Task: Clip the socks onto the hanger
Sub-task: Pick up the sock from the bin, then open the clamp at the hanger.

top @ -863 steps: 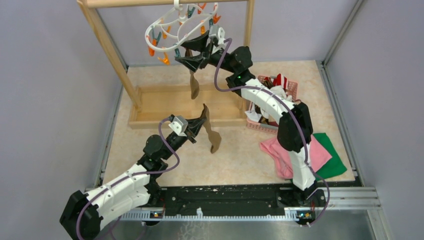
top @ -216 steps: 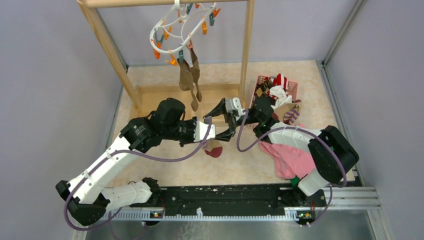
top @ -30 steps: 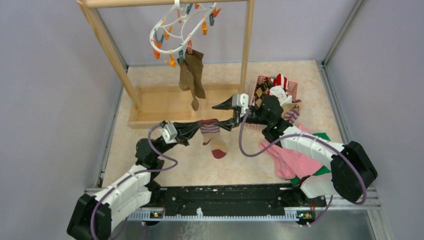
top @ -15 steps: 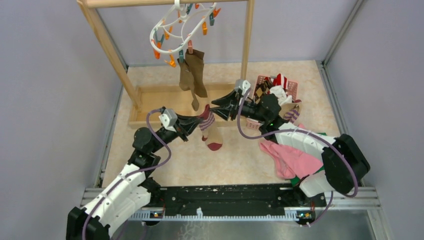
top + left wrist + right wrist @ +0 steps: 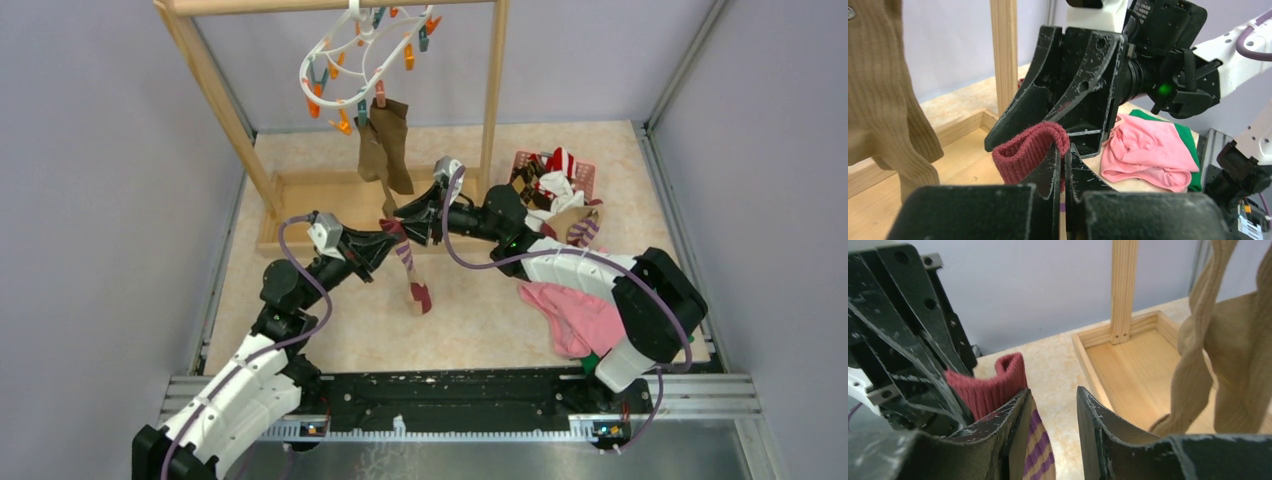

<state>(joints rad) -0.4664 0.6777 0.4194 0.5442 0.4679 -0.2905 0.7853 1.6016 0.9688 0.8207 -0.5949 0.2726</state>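
I hold the tan, maroon-cuffed fabric sock [image 5: 409, 265] pinched in the fully closed left claw [image 5: 1064, 155], presenting its cuff for handover. The right claw [image 5: 1052, 400] is half-open, beside that cuff, not clamped.

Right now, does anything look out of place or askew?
The white hanger hangs tilted, both olive-brown socks clipped together on one side. A pink cloth lies crumpled over a green cloth.

Right gripper [image 5: 1052, 400] jaws apart, floor visible through the gap. Sock [image 5: 993, 382]: maroon cuff sits against the outer side of one finger, striped part on its inner side. Left gripper [image 5: 943, 390] touches the cuff. Hung socks [image 5: 1218, 350] at right, over the wooden tray [image 5: 1128, 365] and post [image 5: 1124, 285].
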